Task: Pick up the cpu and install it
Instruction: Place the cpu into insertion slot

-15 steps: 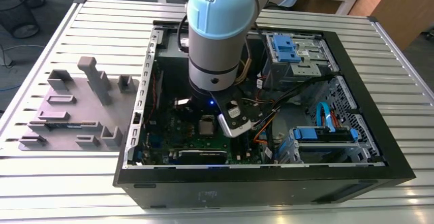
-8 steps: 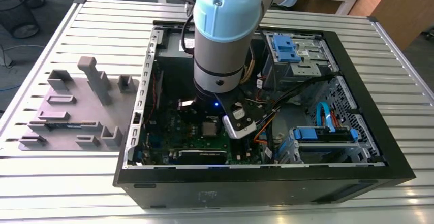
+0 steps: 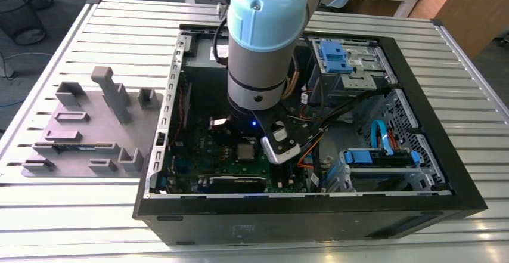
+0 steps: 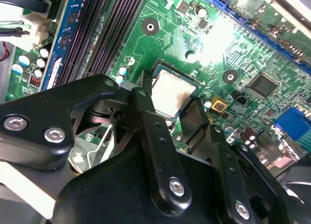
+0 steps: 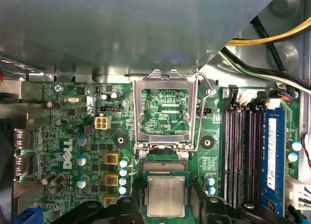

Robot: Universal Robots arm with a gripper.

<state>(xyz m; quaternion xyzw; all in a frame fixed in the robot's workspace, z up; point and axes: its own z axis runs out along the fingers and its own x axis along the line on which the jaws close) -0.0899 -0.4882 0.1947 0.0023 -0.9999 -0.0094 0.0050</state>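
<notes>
Down inside the open computer case (image 3: pixel 445 173), on the green motherboard (image 5: pixel 73 136), the cpu (image 5: pixel 166 196) lies flat in its socket (image 4: pixel 160 67), dull silver top up. It sits squarely between the two black fingers (image 4: pixel 145 105) of the hand (image 4: pixel 171 103). The fingers are closed, one on each side of the chip, holding it by its two side edges. The socket frame (image 5: pixel 165 112) is just beside the cpu on the side away from the hand, swung up and open, with its wire lever (image 5: pixel 204 112) alongside. The memory slots (image 5: pixel 243 151) are near and run parallel to the socket. In the exterior view the arm (image 3: pixel 263 42) drops into the middle of the case. A grey parts rack (image 3: pixel 87 126) sits on the slatted tabletop (image 3: pixel 64 221) at 9 o'clock from the case, on the exterior view's left, well apart from the hand. Blue drive bays (image 3: pixel 334 54) are at 1 o'clock from the arm. Hard to make out: the arm's wrist stands in front of much of the board in the exterior view. A blurred grey panel (image 5: pixel 121 29) covers the far board in the first wrist view, and the cpu's near edge is cut off there. The hand's black links hide the near board in the second wrist view, and glare washes out a patch beyond the socket.
</notes>
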